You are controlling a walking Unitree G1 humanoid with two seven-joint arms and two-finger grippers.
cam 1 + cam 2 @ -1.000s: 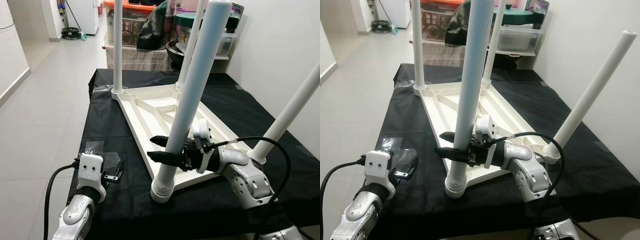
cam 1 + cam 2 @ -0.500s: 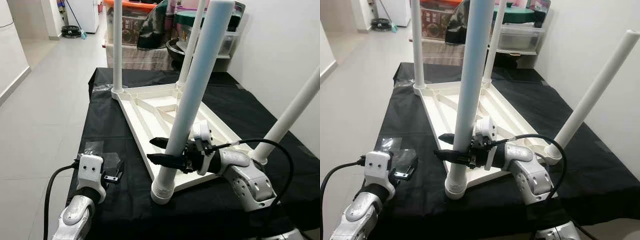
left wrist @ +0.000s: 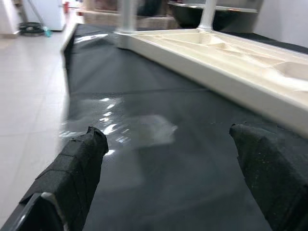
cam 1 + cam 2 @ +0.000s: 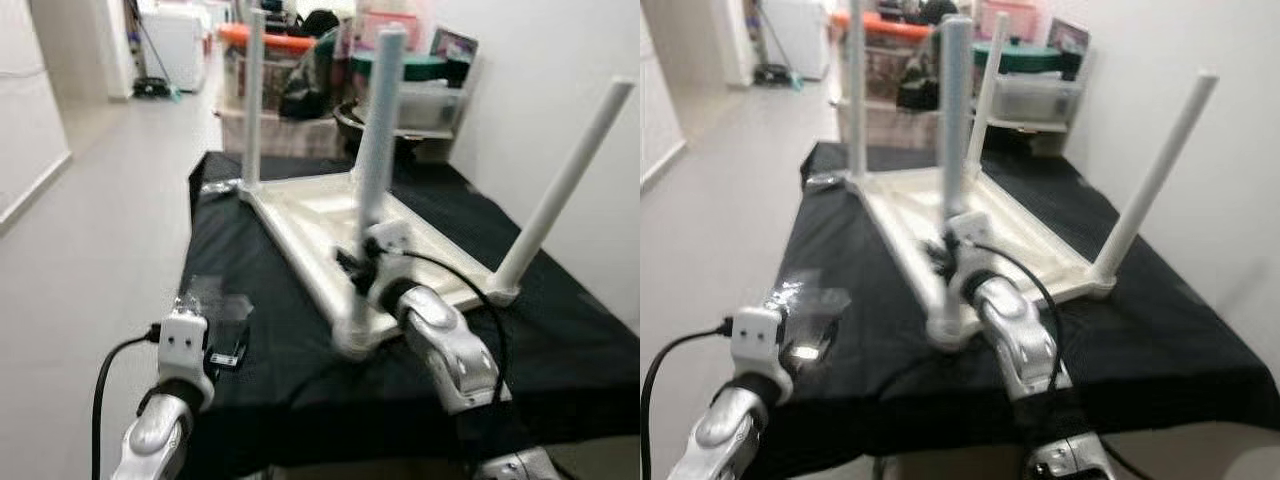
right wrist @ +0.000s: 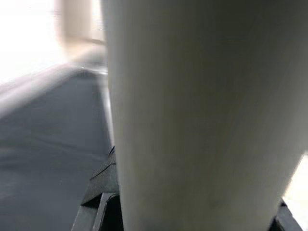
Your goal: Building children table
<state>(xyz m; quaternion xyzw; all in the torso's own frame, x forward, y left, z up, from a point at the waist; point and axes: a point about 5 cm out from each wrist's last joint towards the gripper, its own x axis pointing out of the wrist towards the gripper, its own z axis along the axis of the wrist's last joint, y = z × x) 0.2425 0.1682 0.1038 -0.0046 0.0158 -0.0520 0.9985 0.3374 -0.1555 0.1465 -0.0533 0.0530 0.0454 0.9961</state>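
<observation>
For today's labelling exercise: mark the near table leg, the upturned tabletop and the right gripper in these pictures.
near table leg [image 4: 372, 170], left eye view, middle of the white tube.
upturned tabletop [image 4: 305, 215], left eye view, ribbed underside near the far end.
right gripper [image 4: 358, 272], left eye view, black fingers at the near leg.

Silver jointed arms, white wrist housings, black looping cables, black fingers [image 3: 79, 166].

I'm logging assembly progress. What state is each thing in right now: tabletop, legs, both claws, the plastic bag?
Tabletop: upside down on the black cloth.
Near leg: upright in its corner socket, right claw around it.
Other three legs: standing in their corners.
Right claw: shut on the near leg.
Left claw: open, holding nothing, over the cloth.
Plastic bag: lying flat, looks empty.
</observation>
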